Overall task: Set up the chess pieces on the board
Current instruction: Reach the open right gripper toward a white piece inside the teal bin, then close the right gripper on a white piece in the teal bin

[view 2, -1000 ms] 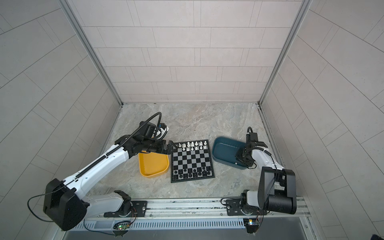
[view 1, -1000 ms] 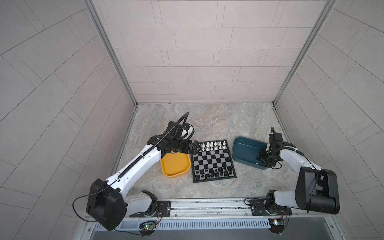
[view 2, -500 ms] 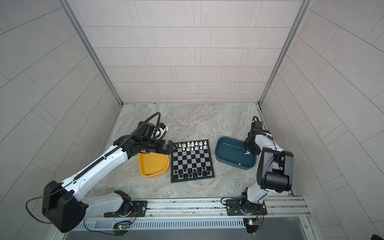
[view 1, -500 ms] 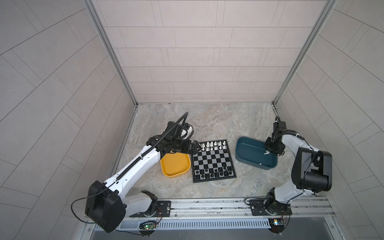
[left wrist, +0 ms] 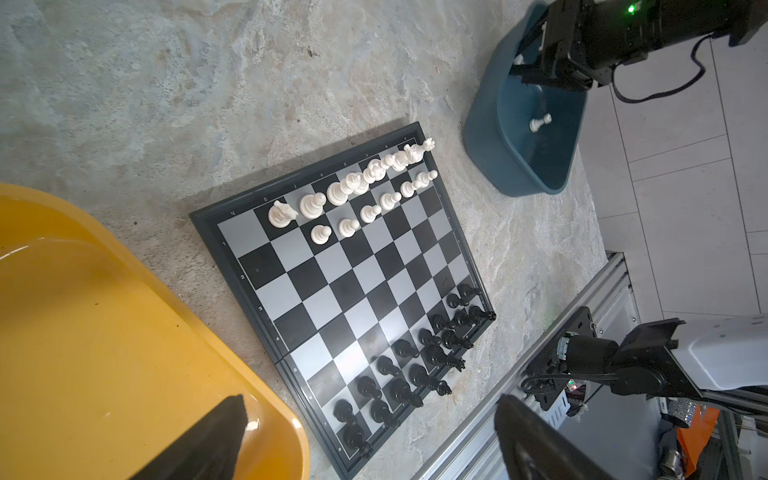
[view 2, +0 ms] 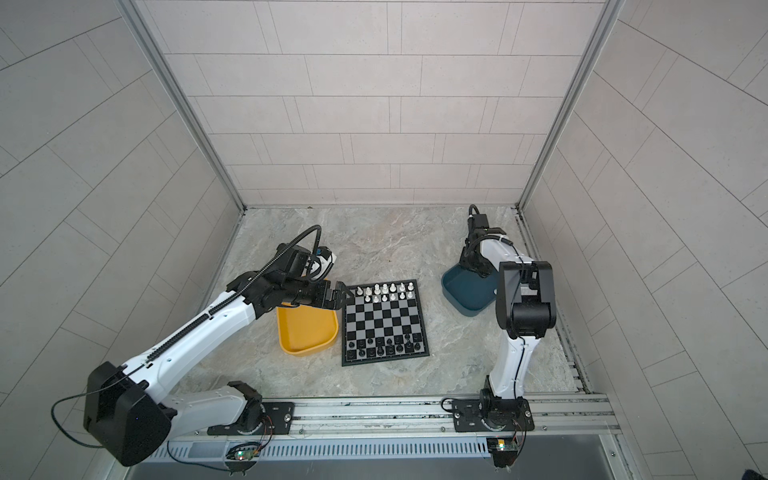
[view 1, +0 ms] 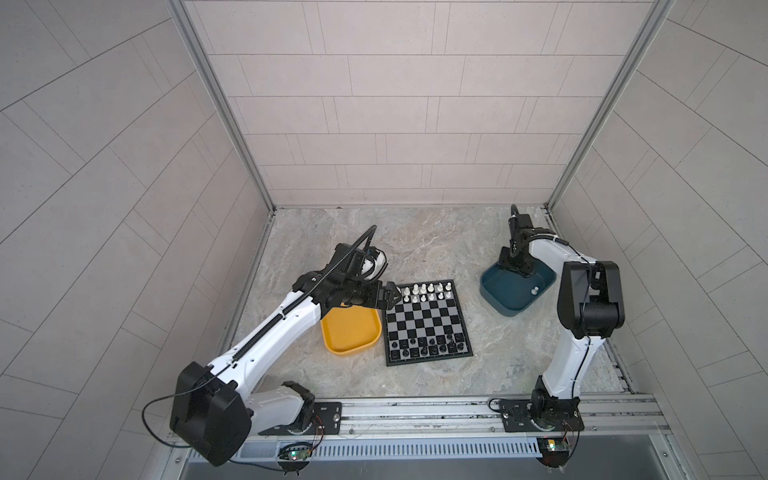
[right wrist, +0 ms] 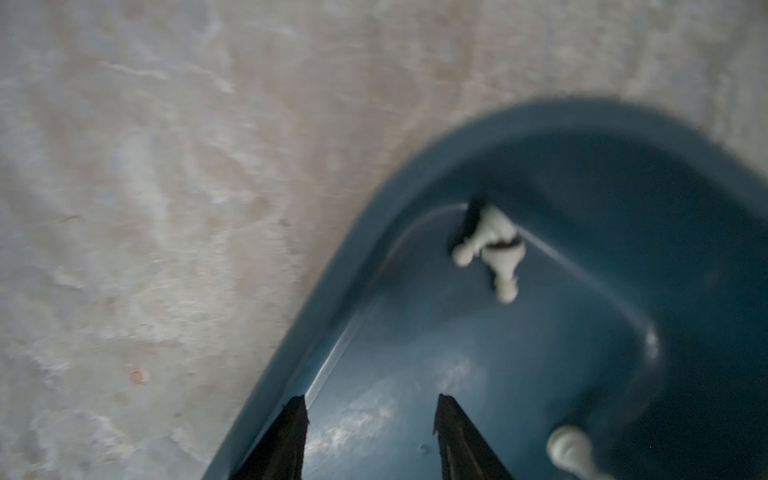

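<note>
Marbled stone bench (view 1: 415,249), matte checkered board (view 1: 426,322) centre frame, digits 1, 2, 3, 4 printed along one edge; white chess pieces (view 1: 426,291) top rows, glossy black chess pieces (view 1: 428,348) bottom. At its upper-left corner, left fingers (view 1: 390,294) spread wide, empty. Over blue bin (view 1: 498,297) at right, right fingers (view 1: 516,272) parted, empty, with loose white pawn (view 1: 535,291) inside.

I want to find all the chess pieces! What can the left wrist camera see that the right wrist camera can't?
Only the left wrist view shows the board, its white pieces and black pieces, and the yellow tray. Only the right wrist view shows a close-up of a blurry clump of white pieces, just beyond the open right gripper. Both show the dark blue bin and the marble table.
</note>
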